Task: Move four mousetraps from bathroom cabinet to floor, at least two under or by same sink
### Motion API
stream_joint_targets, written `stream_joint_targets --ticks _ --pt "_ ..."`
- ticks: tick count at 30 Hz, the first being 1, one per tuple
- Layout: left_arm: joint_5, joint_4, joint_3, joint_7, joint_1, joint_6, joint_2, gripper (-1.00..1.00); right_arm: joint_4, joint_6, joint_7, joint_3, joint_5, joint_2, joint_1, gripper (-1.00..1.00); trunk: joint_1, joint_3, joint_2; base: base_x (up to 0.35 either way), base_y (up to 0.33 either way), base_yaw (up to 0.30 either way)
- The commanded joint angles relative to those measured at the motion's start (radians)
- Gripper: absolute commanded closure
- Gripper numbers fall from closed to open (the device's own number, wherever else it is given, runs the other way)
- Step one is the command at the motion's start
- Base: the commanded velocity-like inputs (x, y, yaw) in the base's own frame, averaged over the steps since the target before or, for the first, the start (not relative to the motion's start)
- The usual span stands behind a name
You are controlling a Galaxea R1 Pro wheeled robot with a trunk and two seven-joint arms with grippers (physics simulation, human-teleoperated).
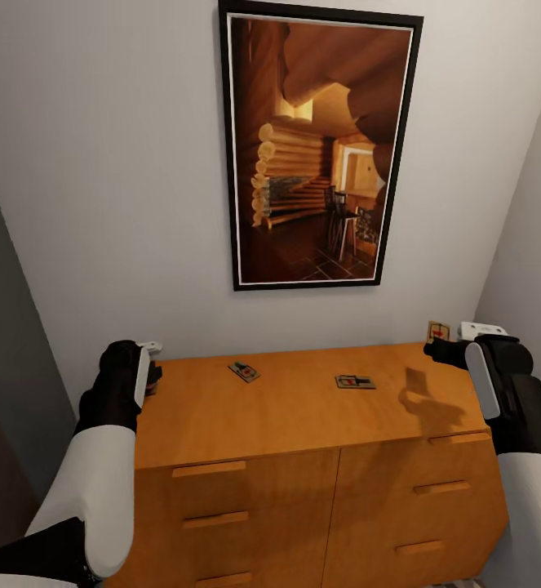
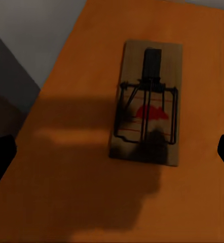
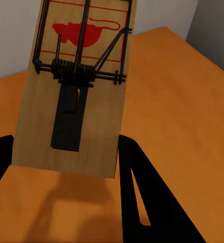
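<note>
Cabinet: an orange-brown wooden chest with bar handles is seen against a pale wall, below a framed picture of a log interior.

Right gripper: it is held above the cabinet's right rear corner, with its shadow cast on the top beneath it.

Right fingers: they are pinched on the lower end of a mousetrap; in the right wrist view one dark finger is seen at each side edge of the wooden plate.

Held mousetrap: it is carried clear of the cabinet top, standing upright between the fingers, with its red mouse mark at the far end from the fingers and its spring across the middle. In the head view it is seen at.

Left gripper: it is held at the cabinet's left rear corner, over the top's edge.

Left fingers: they are spread wide, one dark tip being seen at each side of the left wrist view.

Mousetrap under the left gripper: it lies flat on the cabinet top, between the spread fingers but apart from both.

Other mousetraps: one lies flat left of the cabinet top's middle, another lies flat right of the middle; neither is touched.
</note>
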Motion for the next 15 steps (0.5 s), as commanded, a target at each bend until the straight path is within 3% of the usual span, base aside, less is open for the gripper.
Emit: stream_joint_targets --ticks 1,15 --pt "-0.001 0.002 0.002 0.001 -0.007 0.003 -0.003 -1.00 -0.001 0.003 -0.009 0.000 -0.014 0.000 -0.001 1.00 0.000 -0.001 -0.001 0.000 0.000 0.000" --pt "0.002 0.080 0.000 0.001 -0.085 0.004 -0.026 -1.00 0.000 0.003 -0.010 0.000 -0.014 -0.002 -0.001 1.00 0.000 -0.001 -0.001 0.000 0.000 0.000"
